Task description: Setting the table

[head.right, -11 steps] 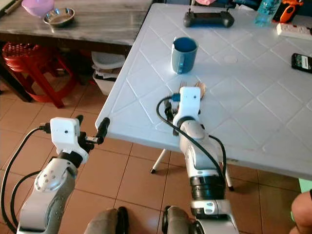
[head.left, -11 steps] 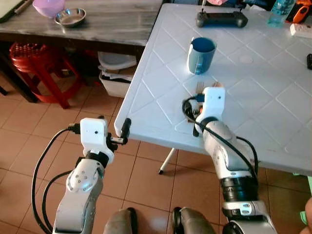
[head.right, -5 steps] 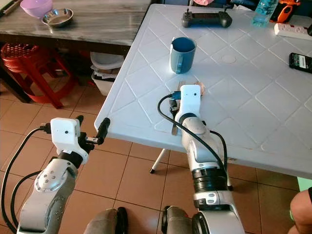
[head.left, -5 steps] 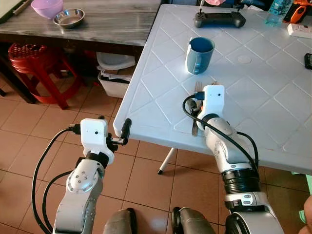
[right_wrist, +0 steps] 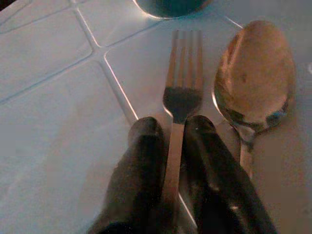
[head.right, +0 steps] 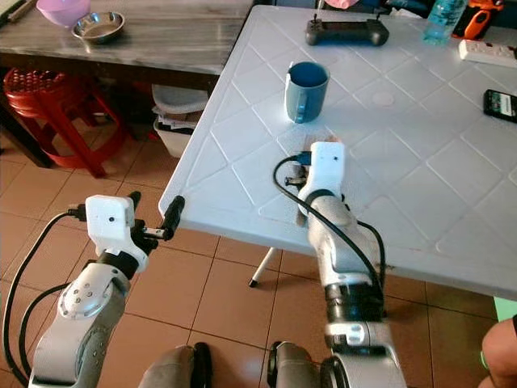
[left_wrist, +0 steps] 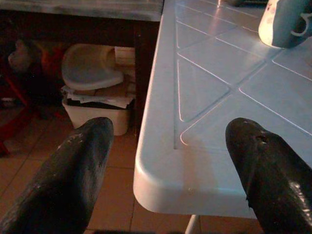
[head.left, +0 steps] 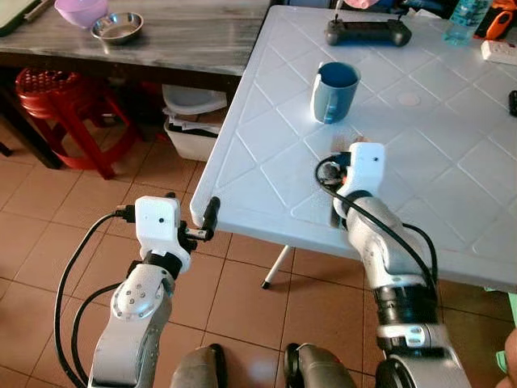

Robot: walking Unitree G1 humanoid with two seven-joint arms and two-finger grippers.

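On the white table [head.left: 266, 153], just on the near side of the blue mug [head.left: 334, 91], your right gripper [right_wrist: 170, 141] has its two black fingers pinched onto the neck of the fork [right_wrist: 181, 78], gripping the handle right behind the tines. You can see the fork lying flat with its tines toward the mug. A spoon [right_wrist: 256, 80] lies just beside the fork on the side away from the table's left edge, bowl up, parallel to it and close but not touching the fingers as far as you can tell. The spoon is the nearest thing crowding that grip; the mug stands just past the tines, its handle turned toward you.

From the mug, your left gripper [head.left: 191, 217] is well apart, down at the table's near left corner. Its fingers [left_wrist: 78, 165] are spread wide and hold nothing, one on either side of the rounded corner at about tabletop height.

Farther across the table from the mug you have a black handheld controller [head.left: 368, 31], and beyond it toward the far right corner a clear water bottle [head.left: 464, 20], a white power strip [head.left: 499, 50] and a dark phone [head.right: 500, 104] at the right edge. Left of the mug, off the table, a grey wood-grain counter [head.left: 161, 40] carries a steel bowl [head.left: 117, 27] and a lilac bowl [head.left: 81, 10]. Under that counter sit a red stool [head.left: 60, 105] and a white bin [head.left: 194, 121] on the tiled floor [head.left: 48, 218].
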